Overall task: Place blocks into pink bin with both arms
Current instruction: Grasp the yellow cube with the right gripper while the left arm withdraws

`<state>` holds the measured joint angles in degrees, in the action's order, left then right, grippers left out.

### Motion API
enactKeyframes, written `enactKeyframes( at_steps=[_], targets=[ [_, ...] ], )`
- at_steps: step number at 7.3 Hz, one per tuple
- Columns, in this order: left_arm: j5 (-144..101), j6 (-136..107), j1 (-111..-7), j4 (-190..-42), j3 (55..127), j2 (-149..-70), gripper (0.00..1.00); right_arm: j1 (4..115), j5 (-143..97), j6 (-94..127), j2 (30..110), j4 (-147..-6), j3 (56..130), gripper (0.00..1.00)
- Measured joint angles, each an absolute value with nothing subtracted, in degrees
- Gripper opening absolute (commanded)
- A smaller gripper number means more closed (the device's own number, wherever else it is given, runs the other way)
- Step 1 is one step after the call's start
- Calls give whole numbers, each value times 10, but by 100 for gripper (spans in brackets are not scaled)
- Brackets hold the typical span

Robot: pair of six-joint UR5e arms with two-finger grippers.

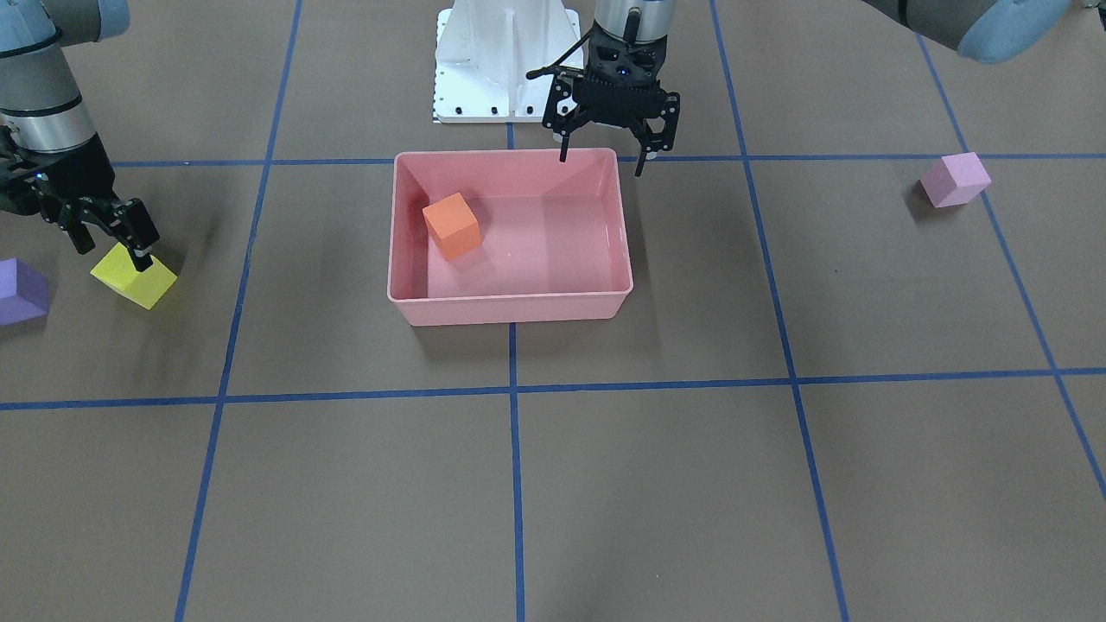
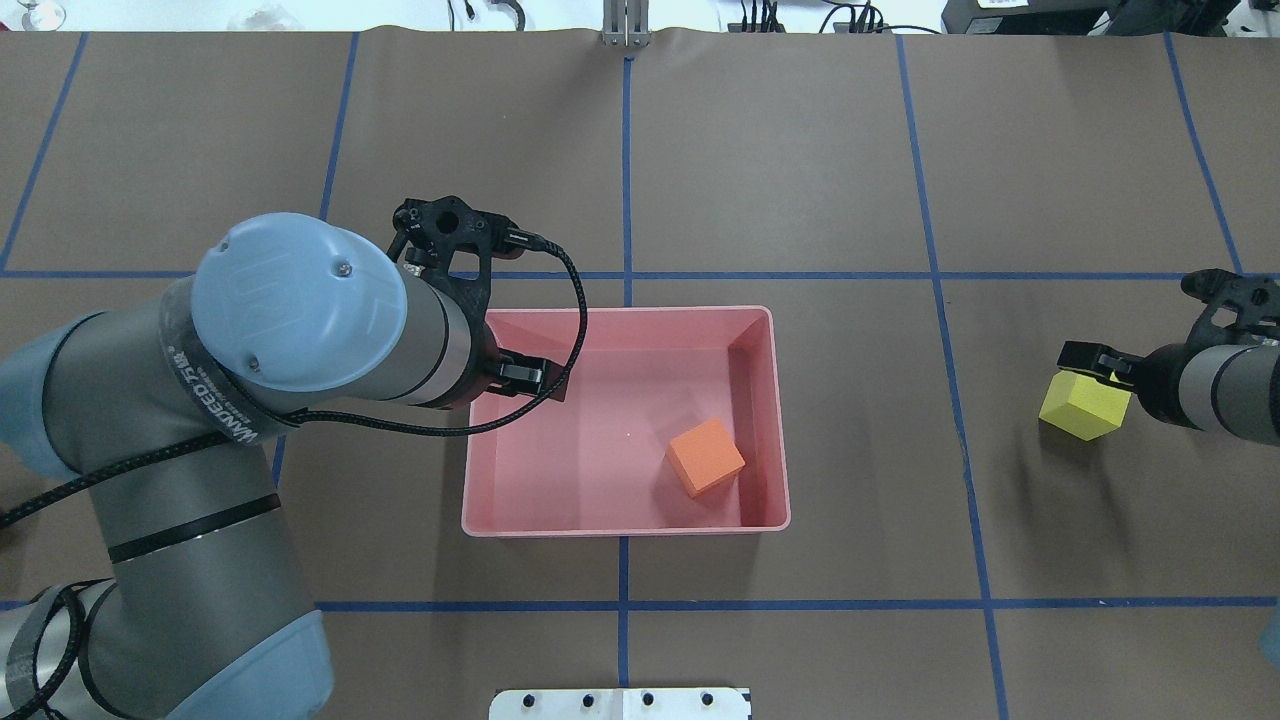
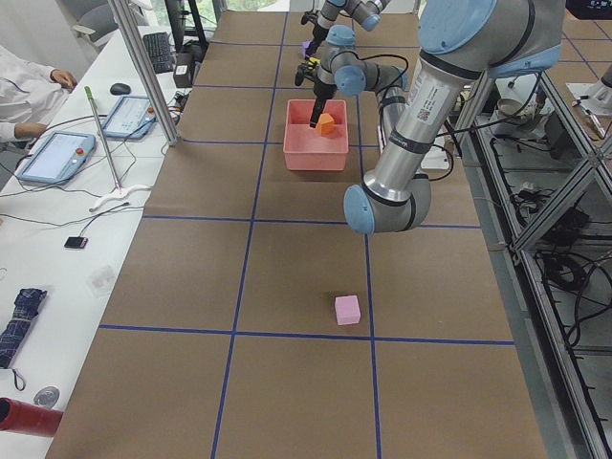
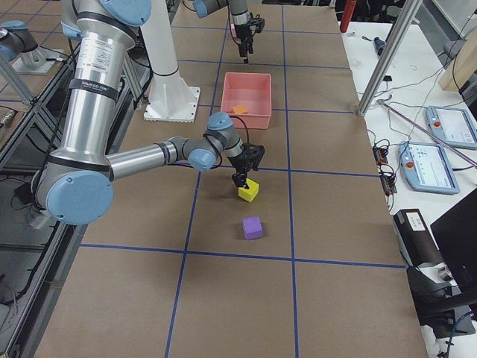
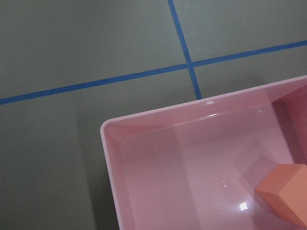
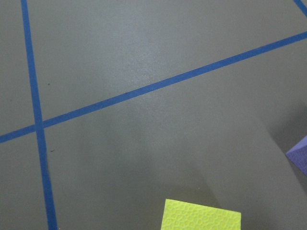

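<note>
My left jaws spread wide, empty, over bin [image 1: 510, 309] corner; orange block [image 1: 451, 226] inside. My right jaws at tilted yellow block [image 1: 134, 276]; gripped or not, can't tell. Left arm [image 2: 300, 300] band lettering perhaps "WANDE…", rest unreadable.

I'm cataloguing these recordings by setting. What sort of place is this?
Likely a robotics lab: the left arm and right arm at a table gridded with blue tape, an operator at tablets beside it.

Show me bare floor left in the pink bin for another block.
Free: pink bin floor between the orange block and its wall on the robot's left, below the open left hand. Taken: only the orange block's end, robot's right.
</note>
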<state>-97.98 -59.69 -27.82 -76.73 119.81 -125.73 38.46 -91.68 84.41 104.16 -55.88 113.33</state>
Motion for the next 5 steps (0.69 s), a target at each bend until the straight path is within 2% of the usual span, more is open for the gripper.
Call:
enactKeyframes(
  at_steps=[4, 5],
  targets=[
    [-979, -597, -278, -767, 1197, -1258, 100, 344, -855, 882, 1041, -557, 1101, 99],
    [-979, -597, -278, -767, 1196, -1257, 100, 335, -843, 883, 1040, -557, 1092, 85]
  ],
)
